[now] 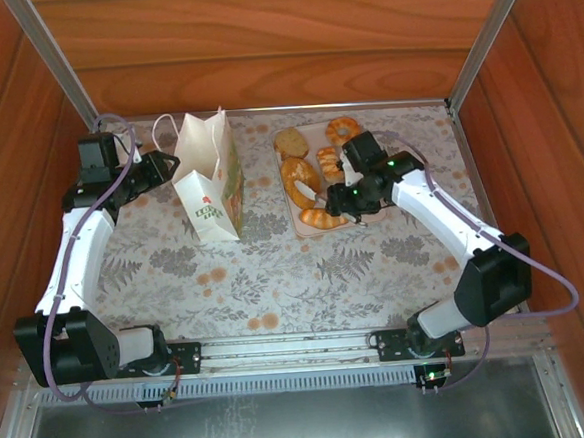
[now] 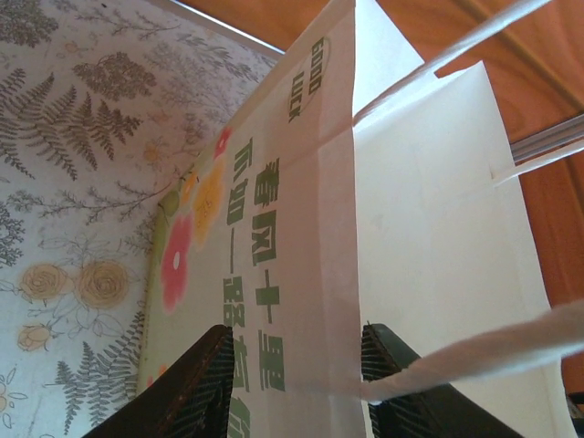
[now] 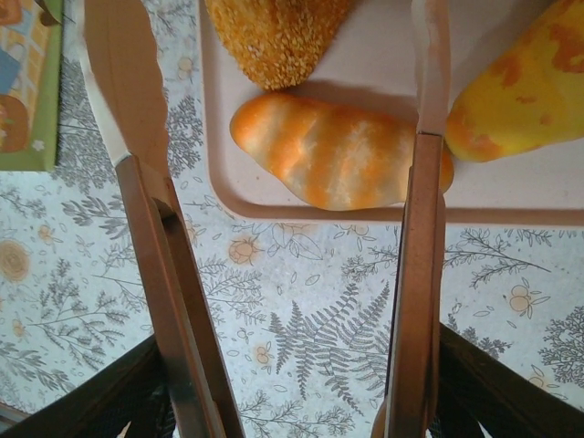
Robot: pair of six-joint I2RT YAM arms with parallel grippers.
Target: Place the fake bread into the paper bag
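- While its dark fingers (image 3: 137, 401) press from outside on the two arms of the metal tongs (image 3: 415, 274), the right hand (image 3: 292, 406) keeps them gripped, with the blades standing apart.
- The tong blades straddle a striped orange-and-white roll (image 3: 333, 151). One blade lies across the roll's end and the other hangs over the tabletop (image 1: 276, 270), just off the tray's edge.
- That roll lies at the near rim of the flat beige-pink tray (image 3: 374, 55), just beside a rough-crusted golden loaf (image 3: 274, 36) and a yellow pastry (image 3: 529, 91).
- From above, the rest of the fake bread sits on the same tray, with a ring (image 1: 343, 128) and a round brown slice (image 1: 290, 144) at its far end.
- The left hand (image 2: 297, 388) has a finger on each side of the paper bag (image 2: 429, 228) at its folded side panel. They do not pinch the paper.
- A white loop handle (image 2: 474, 358) crosses just in front of one finger.
- The bag stands upright on the flower-patterned tabletop, left of the tray and apart from it.
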